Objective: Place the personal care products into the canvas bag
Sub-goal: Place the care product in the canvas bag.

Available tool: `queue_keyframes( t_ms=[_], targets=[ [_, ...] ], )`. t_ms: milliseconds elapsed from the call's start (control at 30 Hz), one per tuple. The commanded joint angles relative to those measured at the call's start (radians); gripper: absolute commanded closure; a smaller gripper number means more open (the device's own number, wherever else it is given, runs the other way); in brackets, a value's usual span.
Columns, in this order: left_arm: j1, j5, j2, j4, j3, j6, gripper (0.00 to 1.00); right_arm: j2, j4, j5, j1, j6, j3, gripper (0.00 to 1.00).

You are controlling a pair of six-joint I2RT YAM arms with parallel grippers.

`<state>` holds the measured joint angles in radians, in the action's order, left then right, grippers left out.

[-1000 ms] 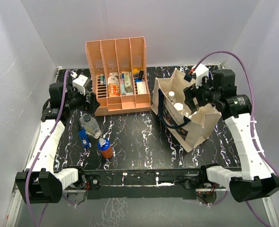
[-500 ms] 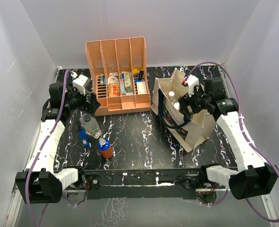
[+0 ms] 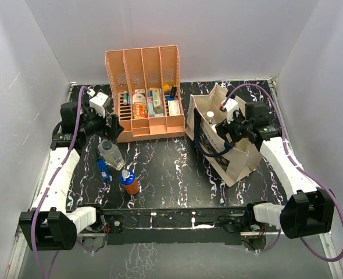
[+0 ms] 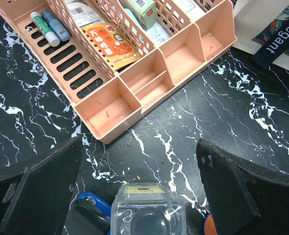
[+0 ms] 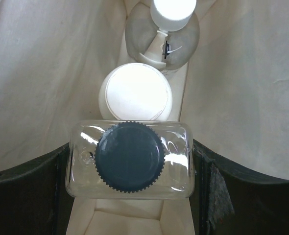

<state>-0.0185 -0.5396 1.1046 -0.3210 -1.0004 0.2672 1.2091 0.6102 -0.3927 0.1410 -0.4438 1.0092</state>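
Change noted: within the last second the right arm has lowered the right gripper (image 3: 227, 125) into the mouth of the canvas bag (image 3: 236, 161). Its jaws are part-closed, clamped on the clear grey-capped bottle (image 5: 130, 156), which sits inside the bag with the white cylinder (image 5: 135, 97) at its 12 o'clock. Judgement: release is due. The forearm reaches inward, wrist pitched down. The left gripper (image 4: 139, 188) has not moved and hangs fully spread and empty over the clear square bottle (image 4: 147, 214), at 8 o'clock on the table (image 3: 171, 168).

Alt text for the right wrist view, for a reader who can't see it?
Seen from straight above, a clear dark-capped bottle sits gripped in the right gripper inside the bag. Beyond it stand a white cylinder and a white-topped bottle.
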Motion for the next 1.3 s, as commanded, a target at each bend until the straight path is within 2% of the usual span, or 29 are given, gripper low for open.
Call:
queue_keyframes(
  t_ms=[0, 267, 833, 1000, 1267],
  targets=[
    [-0.006, -0.031, -0.026, 0.013, -0.003, -0.004, 0.03, -0.008, -0.295, -0.092, 0.002, -0.005, 0.007, 0.92],
    [-0.007, -0.031, -0.028, 0.008, -0.003, -0.004, 0.03, 0.024, -0.313, -0.114, 0.001, 0.001, 0.023, 0.92],
    [-0.007, -0.036, -0.032, 0.007, -0.002, -0.003, 0.03, 0.102, -0.269, -0.036, 0.002, -0.007, -0.026, 0.92],
    [-0.007, -0.034, -0.034, 0.006, 0.0, -0.003, 0.03, 0.119, -0.277, -0.011, 0.002, 0.012, -0.052, 0.84],
    [-0.007, -0.034, -0.029, 0.007, -0.001, -0.002, 0.03, 0.105, -0.27, 0.01, 0.002, 0.04, -0.061, 0.62]
  ],
)
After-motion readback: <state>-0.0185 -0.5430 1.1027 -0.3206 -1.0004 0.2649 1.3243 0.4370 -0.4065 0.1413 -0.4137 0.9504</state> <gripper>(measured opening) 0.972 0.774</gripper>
